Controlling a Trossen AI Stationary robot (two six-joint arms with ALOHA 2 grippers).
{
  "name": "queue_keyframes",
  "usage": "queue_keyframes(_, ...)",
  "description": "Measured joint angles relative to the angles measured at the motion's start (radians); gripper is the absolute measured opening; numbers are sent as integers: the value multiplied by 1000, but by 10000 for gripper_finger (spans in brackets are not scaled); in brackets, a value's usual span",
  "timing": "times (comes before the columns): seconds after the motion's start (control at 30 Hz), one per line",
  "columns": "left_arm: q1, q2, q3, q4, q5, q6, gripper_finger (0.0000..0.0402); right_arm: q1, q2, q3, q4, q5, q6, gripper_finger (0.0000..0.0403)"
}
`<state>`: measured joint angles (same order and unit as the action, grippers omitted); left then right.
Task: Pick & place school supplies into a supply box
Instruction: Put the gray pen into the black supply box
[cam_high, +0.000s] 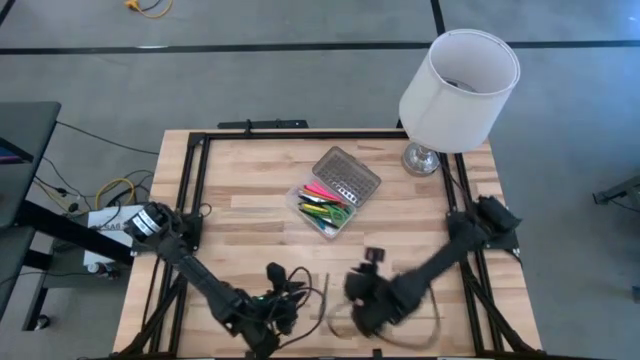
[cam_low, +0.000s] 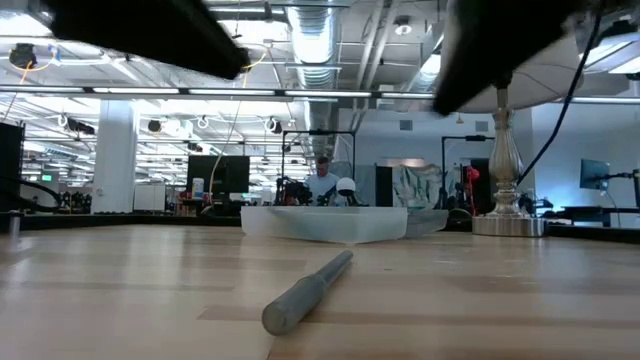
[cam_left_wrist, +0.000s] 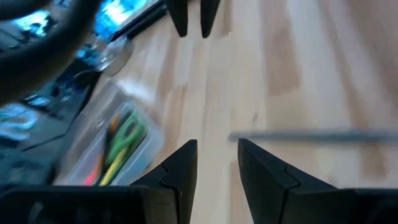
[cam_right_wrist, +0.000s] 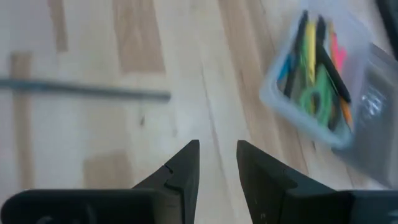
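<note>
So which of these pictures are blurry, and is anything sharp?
Both wrist views are smeared: the supply box and grey pencil streak. In the low view that pencil is soft at its near end, the room behind crisper. The high view is sharp except the right gripper.

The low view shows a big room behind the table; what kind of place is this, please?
Probably a large open lab or industrial workspace. Exposed ducts and rows of ceiling lights run overhead, benches with monitors stand in the distance, and a person is far behind the wooden table.

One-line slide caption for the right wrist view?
Right gripper open and empty above the table, grey pen lying loose, filled supply box beyond.
</note>
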<state>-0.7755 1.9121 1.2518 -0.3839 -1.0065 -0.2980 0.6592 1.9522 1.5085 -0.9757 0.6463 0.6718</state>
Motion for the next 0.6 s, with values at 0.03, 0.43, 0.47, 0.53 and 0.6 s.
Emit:
queue_keyframes(0.03,15,5,1,43,20,32,111,34,0,0,-36,22,55,102)
queue_keyframes(0.43,141,62,0,256,217,212,111,323,0,0,-77,210,170,102)
queue_keyframes(0.47,148,66,0,274,231,235,111,332,0,0,-76,215,169,102)
queue_keyframes(0.53,165,77,-1,321,266,282,111,346,0,0,-74,221,169,102)
queue_keyframes(0.6,184,88,1,369,325,315,111,359,0,0,-74,222,169,102)
